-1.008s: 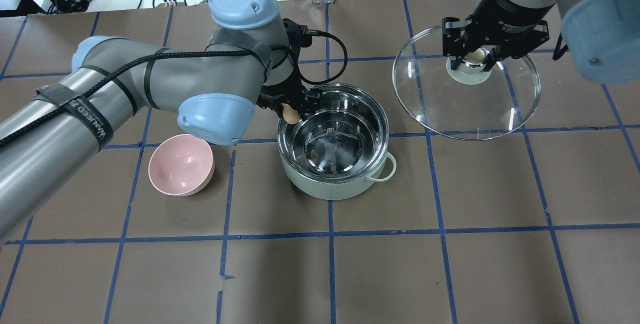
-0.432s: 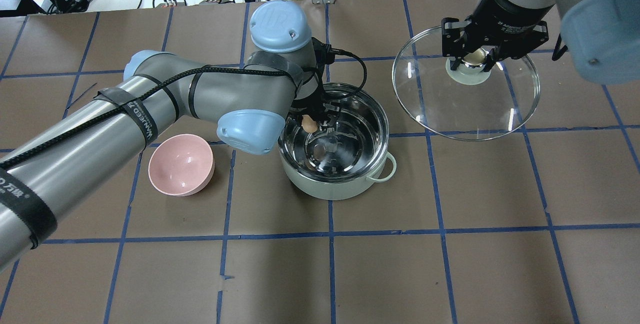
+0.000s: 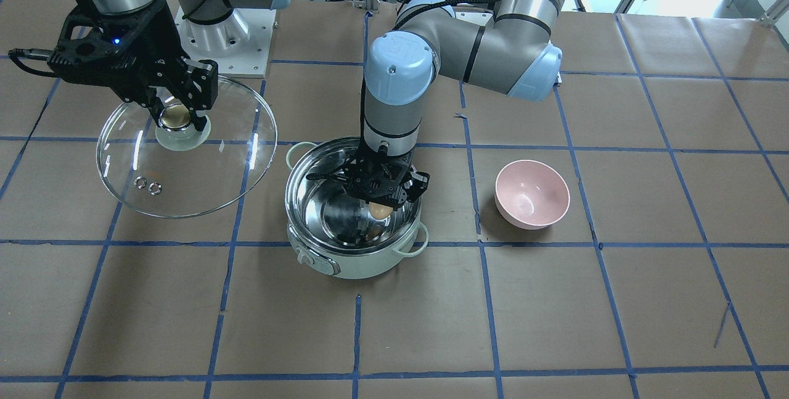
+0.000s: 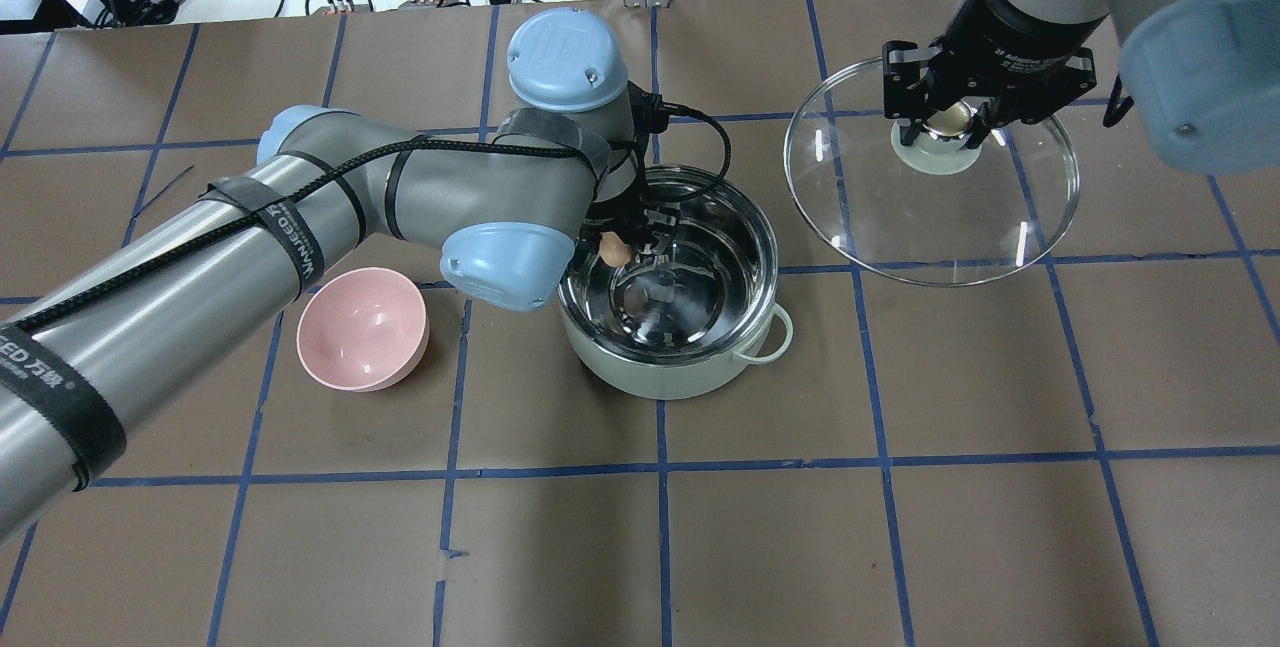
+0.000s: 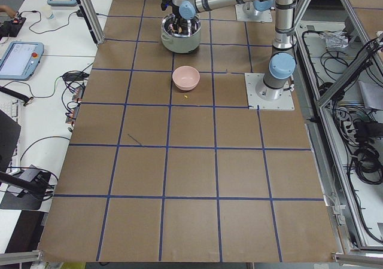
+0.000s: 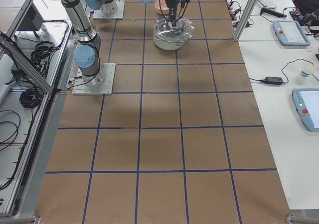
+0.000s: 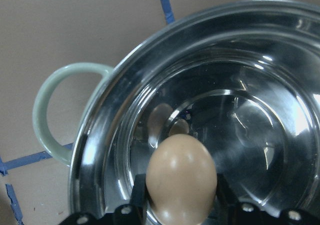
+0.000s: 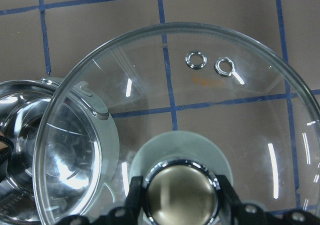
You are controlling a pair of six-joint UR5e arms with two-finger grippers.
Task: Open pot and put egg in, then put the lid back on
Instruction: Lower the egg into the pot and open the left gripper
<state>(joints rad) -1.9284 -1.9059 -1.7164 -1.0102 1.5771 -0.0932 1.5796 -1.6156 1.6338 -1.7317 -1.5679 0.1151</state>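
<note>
Here the egg [image 7: 181,177] sits gripped in the left tool [image 7: 181,205]

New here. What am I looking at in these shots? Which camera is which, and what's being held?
Two robot arms stand at a table covered in brown paper with a grid of blue tape. Each arm ends in a two-finger gripper.

There are six cameras. One looks down from behind the robot and one faces it from across the table. Two look along the table from its ends. One sits on each wrist, which gives the two close-ups.

On the table are an open pot and an empty pink bowl.

The left gripper holds an egg over the inside of the pot. The right gripper holds the glass lid by its knob, off to the side of the pot.
</note>
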